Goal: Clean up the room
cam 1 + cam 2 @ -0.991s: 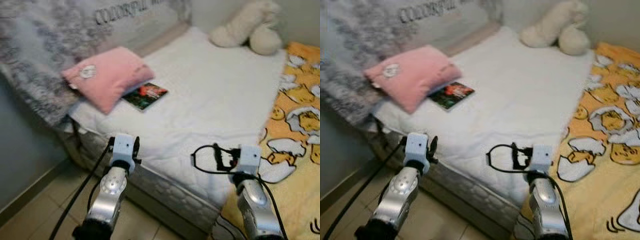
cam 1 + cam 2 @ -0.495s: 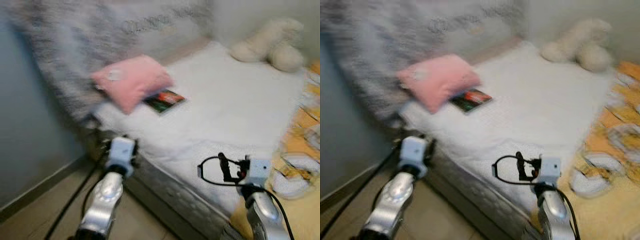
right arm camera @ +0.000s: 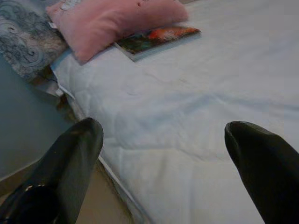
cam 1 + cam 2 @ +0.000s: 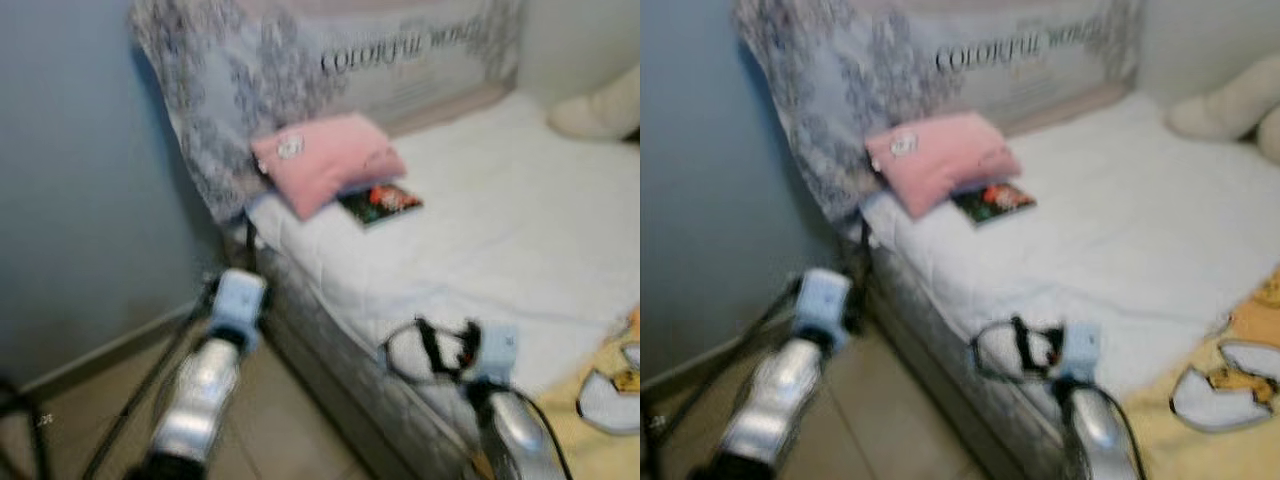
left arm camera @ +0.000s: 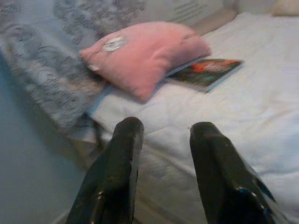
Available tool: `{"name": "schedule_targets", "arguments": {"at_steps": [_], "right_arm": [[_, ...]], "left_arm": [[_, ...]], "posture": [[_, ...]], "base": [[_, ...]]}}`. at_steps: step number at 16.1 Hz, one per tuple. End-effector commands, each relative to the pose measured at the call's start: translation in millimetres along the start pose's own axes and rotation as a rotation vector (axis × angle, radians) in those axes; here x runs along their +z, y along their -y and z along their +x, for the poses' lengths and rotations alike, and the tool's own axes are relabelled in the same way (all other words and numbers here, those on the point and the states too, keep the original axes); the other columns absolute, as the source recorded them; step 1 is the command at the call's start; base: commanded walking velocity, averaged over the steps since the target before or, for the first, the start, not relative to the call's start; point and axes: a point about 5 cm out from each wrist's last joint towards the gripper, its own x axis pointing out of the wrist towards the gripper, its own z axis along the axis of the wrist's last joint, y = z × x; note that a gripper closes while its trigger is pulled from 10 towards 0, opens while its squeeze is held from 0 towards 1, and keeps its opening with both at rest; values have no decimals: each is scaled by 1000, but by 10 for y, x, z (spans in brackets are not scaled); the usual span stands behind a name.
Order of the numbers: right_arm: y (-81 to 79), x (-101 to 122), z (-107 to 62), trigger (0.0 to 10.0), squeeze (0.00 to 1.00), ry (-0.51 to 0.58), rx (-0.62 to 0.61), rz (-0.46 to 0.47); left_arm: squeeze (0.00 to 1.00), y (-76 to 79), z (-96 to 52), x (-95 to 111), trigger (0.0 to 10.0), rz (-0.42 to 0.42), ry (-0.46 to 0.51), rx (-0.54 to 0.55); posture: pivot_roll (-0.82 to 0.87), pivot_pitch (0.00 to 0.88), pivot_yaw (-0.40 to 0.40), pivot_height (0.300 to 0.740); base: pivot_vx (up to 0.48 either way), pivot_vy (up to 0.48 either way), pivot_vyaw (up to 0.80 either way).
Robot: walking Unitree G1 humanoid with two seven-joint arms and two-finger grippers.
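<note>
In the head views, blurred, the bed [image 4: 520, 250] was the landmark. A pink pillow [image 4: 325, 160] lay at its head end against the grey patterned headboard cover [image 4: 230, 90], and a book [image 4: 380, 203] sat just beside the pillow, one edge tucked under it. A cream plush toy [image 4: 1230, 105] rested at the bed's far side by the wall, and a yellow cartoon blanket [image 4: 1230, 400] covered the near corner. Both arms were raised at the bed's near edge — the left gripper [image 4: 238, 300] off the mattress above the floor, the right gripper [image 4: 440, 350] at the mattress edge.

In the left wrist view, the left gripper [image 5: 161, 140] stood parted with nothing between its fingers, aimed at the pillow and book on the bed.

In the right wrist view, the right gripper [image 3: 163, 140] was spread wide and empty over the white sheet, the book lying further up the bed.

By my reading, the tidying had barely begun — nothing was held, and the book, thin, flat and glossy with a dark red-and-green cover, looked the likeliest thing left to collect.
</note>
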Motion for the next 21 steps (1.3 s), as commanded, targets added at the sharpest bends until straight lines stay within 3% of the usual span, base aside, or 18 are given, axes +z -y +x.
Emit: {"name": "schedule_targets", "arguments": {"at_steps": [1, 4, 8, 12, 14, 17, 21], "right_arm": [[-43, 25, 21, 10000, 0, 8, -22, 15], [16, 115, 41, 10000, 0, 38, -47, -15], [64, 162, 75, 10000, 0, 47, -45, -12], [87, 169, 55, 10000, 0, 53, -42, -23], [87, 116, 54, 10000, 0, 31, -29, -29], [57, 126, 88, 10000, 0, 30, -7, -39], [114, 150, 129, 10000, 0, 29, -19, -42]], "left_arm": [[0, -51, 79, 147, 10000, -31, 51, -12], [0, -57, 203, 262, 10000, -149, 58, 47], [0, 40, 151, 159, 10000, -21, 36, -5], [0, -17, 48, 75, 10000, -89, 6, -9], [0, 22, 107, 161, 10000, -44, 36, -35], [0, -91, 162, 175, 10000, -144, 14, 70], [0, -99, 161, 142, 10000, -123, -8, 98]], "posture": [[99, 0, 68, 740], [88, 0, 57, 740], [99, 0, 55, 740], [105, 0, 56, 740], [109, 0, 51, 740], [108, 0, 48, 740], [110, 0, 45, 740]], "base": [[0, 0, 0], [357, 315, 163], [141, 194, 467], [0, 0, 464], [0, 0, 466], [432, 0, 465], [480, 0, 463]]}}
